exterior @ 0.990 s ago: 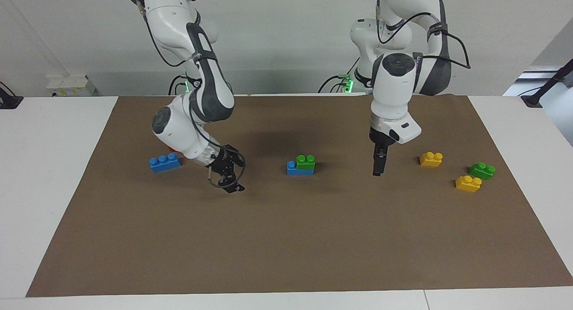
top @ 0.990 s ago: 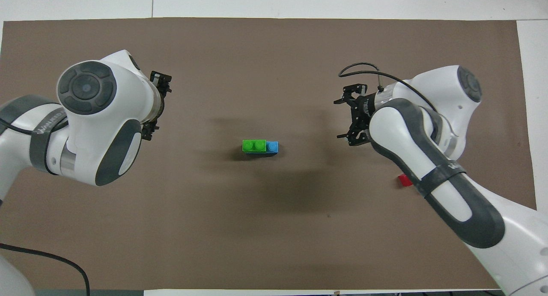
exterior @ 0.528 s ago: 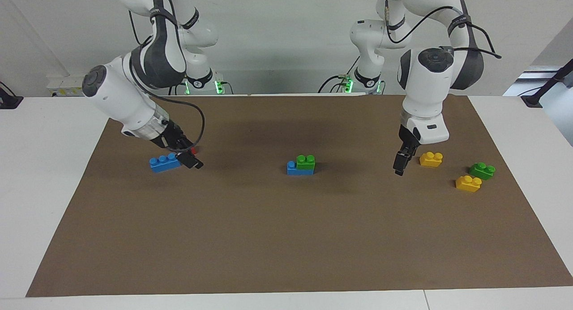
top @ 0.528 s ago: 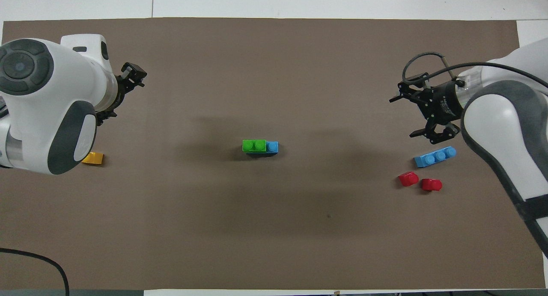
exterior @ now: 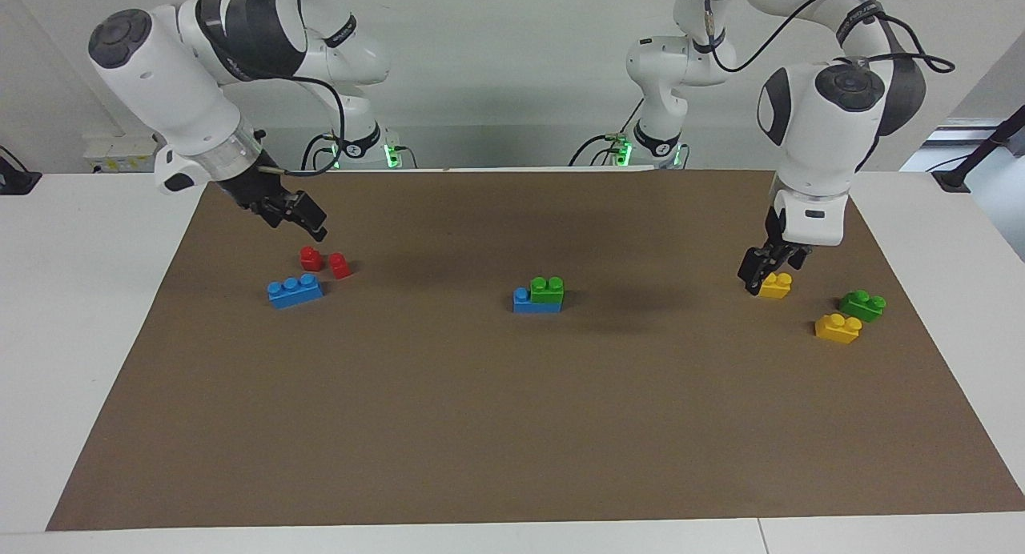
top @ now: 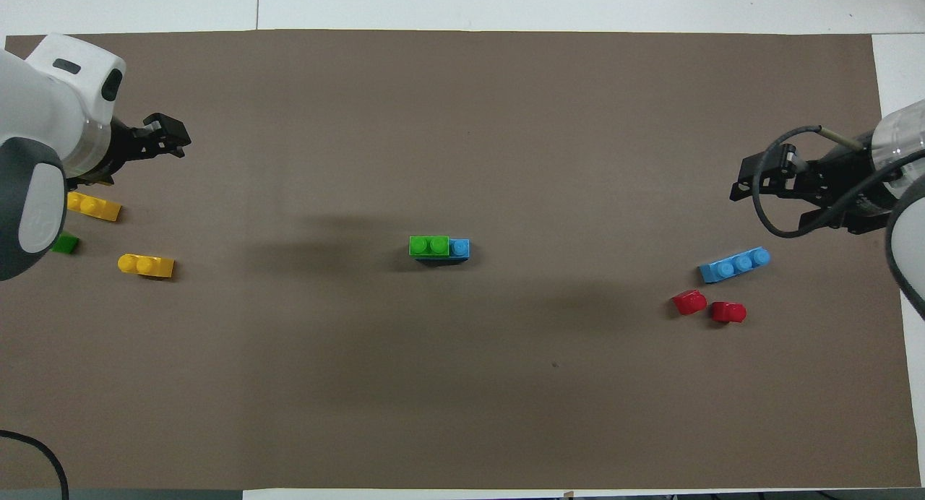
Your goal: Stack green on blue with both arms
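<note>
Your left claw (exterior: 761,275) and right claw (exterior: 303,218) hang wide open, holding nothing. Mid-mat (exterior: 480,426), the green brick (exterior: 548,290) sits studs-up on the blue brick (exterior: 528,302), lengthwise along the mat's long edges.

Overhead: small bright green plastic two-stud brick (top: 65,244) at the left arm's end was mostly hidden under the glossy white left arm (top: 32,189), only a corner showing. Both arms cut off by pic edges, right arm (top: 903,218) too. Facing view: left gripper (exterior: 765,271) overlapped the yellow plastic two-stud brick (exterior: 777,287); touching or not, couldn't tell.
</note>
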